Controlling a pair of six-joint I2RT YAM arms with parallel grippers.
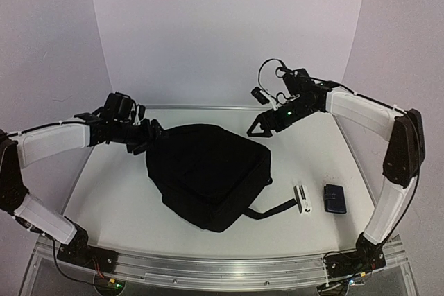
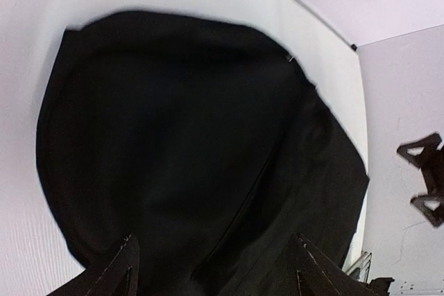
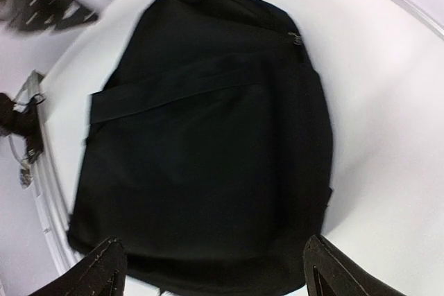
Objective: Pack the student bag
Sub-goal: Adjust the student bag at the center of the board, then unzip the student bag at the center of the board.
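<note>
I am looking down on a white table (image 1: pixel 111 199), and a plain white backdrop (image 1: pixel 229 32) is rising behind its far edge. Pale lilac walls (image 1: pixel 41 46) are closing in on both sides. A metal rail (image 1: pixel 229 268) is running along the near edge. Soft, even light is falling everywhere.

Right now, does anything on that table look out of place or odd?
Nothing looks spilled or broken. The student bag lies flat and askew, one strap trailing out toward a small white item. That item and a dark-blue case lie beside it, outside the bag.
</note>
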